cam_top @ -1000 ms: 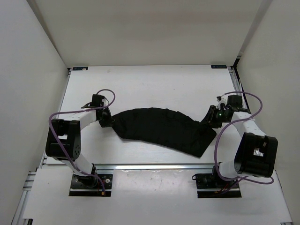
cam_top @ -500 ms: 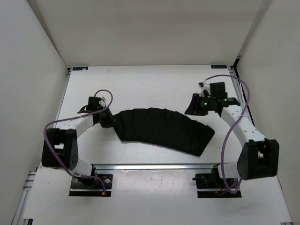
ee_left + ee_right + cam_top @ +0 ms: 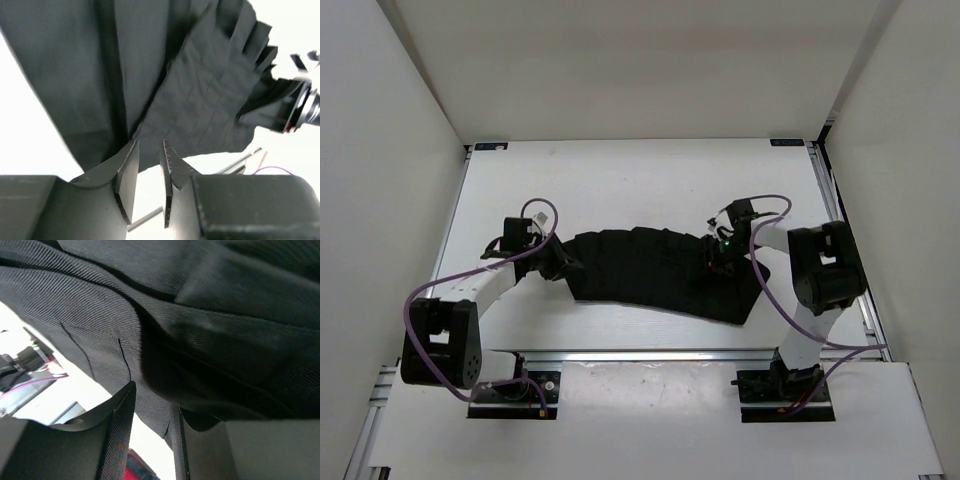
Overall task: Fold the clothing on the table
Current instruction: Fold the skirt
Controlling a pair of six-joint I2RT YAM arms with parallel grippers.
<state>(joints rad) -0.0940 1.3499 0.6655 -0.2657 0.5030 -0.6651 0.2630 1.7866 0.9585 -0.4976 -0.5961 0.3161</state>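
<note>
Poised at opposite sides of clothing [image 3: 640, 275], left jaws and right jaws apart (nothing clamped), presumably before gripping.

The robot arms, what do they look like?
The left arm and right arm have white links, black joints and looping purple cables. The left hand and right hand are black with flat tapered fingers. A green light sits near the right wrist.

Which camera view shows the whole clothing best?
The top external view: the clothing lies whole on the table. The left wrist view shows only one pleated part; the right wrist view, only close folds.
</note>
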